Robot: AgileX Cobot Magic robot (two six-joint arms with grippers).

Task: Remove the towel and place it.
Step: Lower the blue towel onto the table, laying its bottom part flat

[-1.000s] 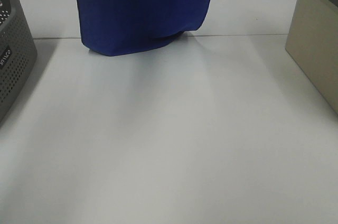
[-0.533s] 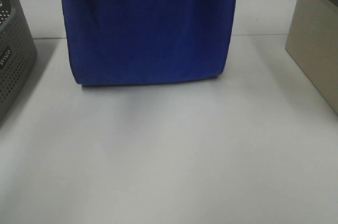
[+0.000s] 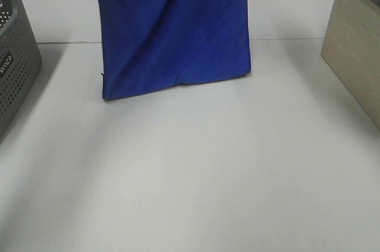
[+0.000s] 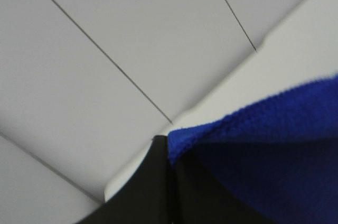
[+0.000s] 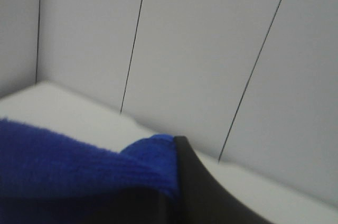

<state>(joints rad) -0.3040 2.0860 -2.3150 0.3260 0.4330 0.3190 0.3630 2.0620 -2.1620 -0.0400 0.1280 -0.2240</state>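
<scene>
While hanging at 12 o'clock over the table [image 3: 190,175], pinched by both top corners: towel [image 3: 175,32] between firmly closed jaws of left gripper [image 4: 169,152] and right gripper [image 5: 176,182].

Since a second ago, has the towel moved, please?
Yes. The towel has shifted: its bottom edge, earlier near the table seam, now sits well past it toward the camera.
</scene>
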